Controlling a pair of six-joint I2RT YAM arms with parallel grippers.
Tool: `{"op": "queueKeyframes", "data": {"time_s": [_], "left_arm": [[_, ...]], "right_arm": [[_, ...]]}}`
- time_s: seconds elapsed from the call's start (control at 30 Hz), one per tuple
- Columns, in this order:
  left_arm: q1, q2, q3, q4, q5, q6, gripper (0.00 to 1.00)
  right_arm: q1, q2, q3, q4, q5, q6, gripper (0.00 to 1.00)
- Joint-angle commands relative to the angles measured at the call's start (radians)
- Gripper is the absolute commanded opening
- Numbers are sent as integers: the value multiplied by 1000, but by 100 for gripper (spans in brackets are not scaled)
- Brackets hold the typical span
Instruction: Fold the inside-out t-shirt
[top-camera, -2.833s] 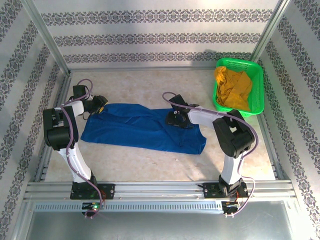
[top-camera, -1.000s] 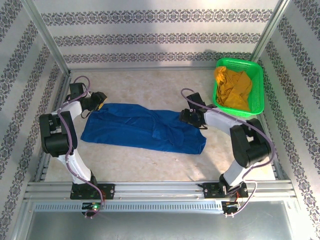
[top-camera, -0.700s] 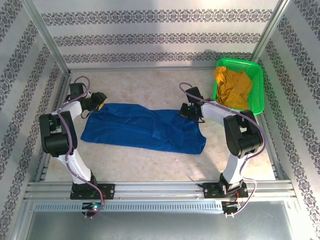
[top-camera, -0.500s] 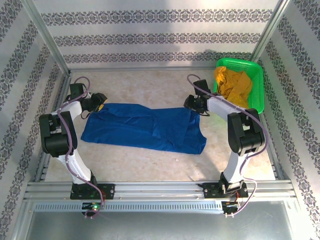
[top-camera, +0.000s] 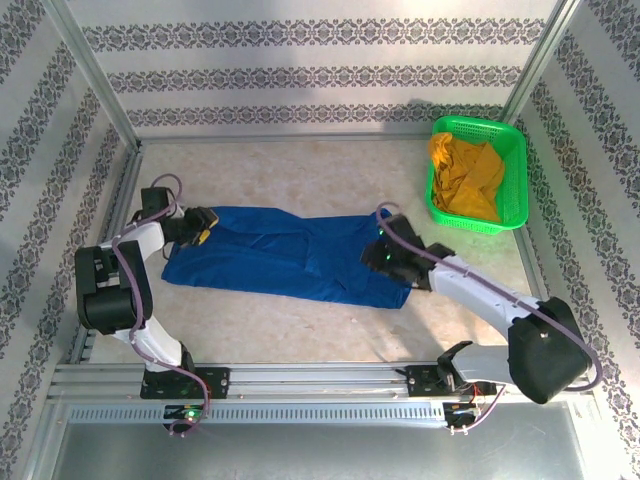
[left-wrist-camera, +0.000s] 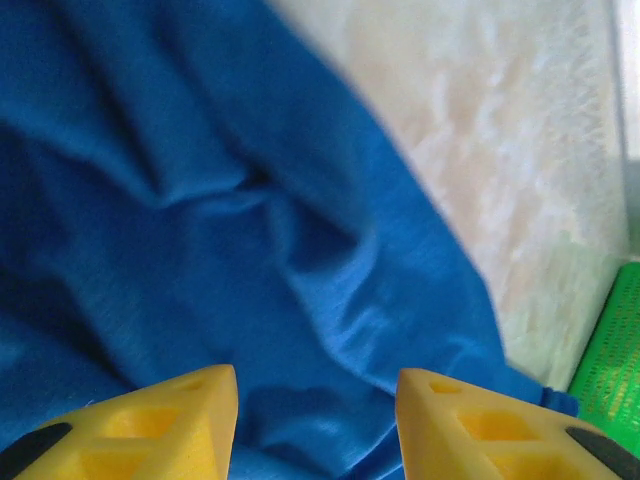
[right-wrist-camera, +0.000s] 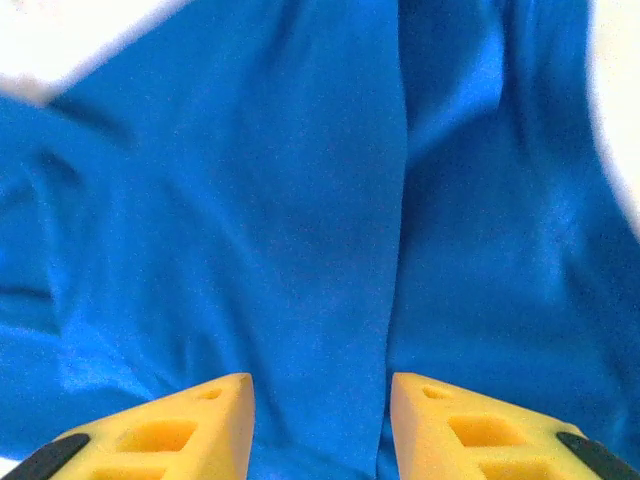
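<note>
At the left edge of the worktop (top-camera: 300, 170) the left arm bends in from its base, and its claw (top-camera: 203, 222) sits at the far-left corner of the inside-out t-shirt (top-camera: 290, 250), pointing along the cloth towards the right. In the left wrist view that claw (left-wrist-camera: 318, 385) has its two yellow fingers (left-wrist-camera: 170, 420) standing apart, and rumpled blue fabric (left-wrist-camera: 200, 200) fills the gap and the space beyond. No cloth can be seen pinched between them. A strip of pale worktop (left-wrist-camera: 500, 150) runs past the shirt's edge.

The t-shirt lies flat on the worktop as a long royal-blue band, running from the left claw across the middle and slanting slightly nearer towards its right end. Soft creases run along it. What shows of it is plain blue cloth.

The right arm stretches low across the worktop from its base, and its claw (top-camera: 385, 252) rests over the shirt's right end. In the right wrist view this claw (right-wrist-camera: 320, 385) is also parted, its yellow fingers (right-wrist-camera: 170, 430) spread above the blue fabric (right-wrist-camera: 250, 200), where a straight fold line runs up from the gap.

At the far-right corner, well apart from the shirt, stands a green mesh basket (top-camera: 514, 175), which also shows at the right edge of the left wrist view (left-wrist-camera: 610, 350). A crumpled mustard-yellow garment (top-camera: 465, 175) lies in it.
</note>
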Motion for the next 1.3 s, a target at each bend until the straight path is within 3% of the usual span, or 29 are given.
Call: {"op": "queueKeyframes", "data": {"time_s": [0.0, 0.1, 0.23, 0.57, 0.73, 0.93, 1.27], "left_arm": [[-9, -20, -53, 46, 20, -20, 46], [-9, -41, -86, 32, -1, -7, 46], [-19, -72, -131, -4, -45, 7, 46], [-57, -230, -255, -32, -114, -50, 46], [-54, -220, -10, -175, -191, 4, 52], [-46, 47, 337, -420, -201, 123, 53], [-37, 163, 432, -484, -248, 247, 48]], "right_arm": [[68, 51, -108, 94, 58, 222, 40], [71, 62, -200, 156, 101, 328, 37], [8, 17, -269, 111, 131, 410, 37], [-222, -126, -308, -2, 84, 357, 39], [-242, -145, -228, -42, 54, 245, 39], [-226, -177, -96, -83, 39, 113, 38], [-176, 104, 175, 19, -134, -79, 42]]}}
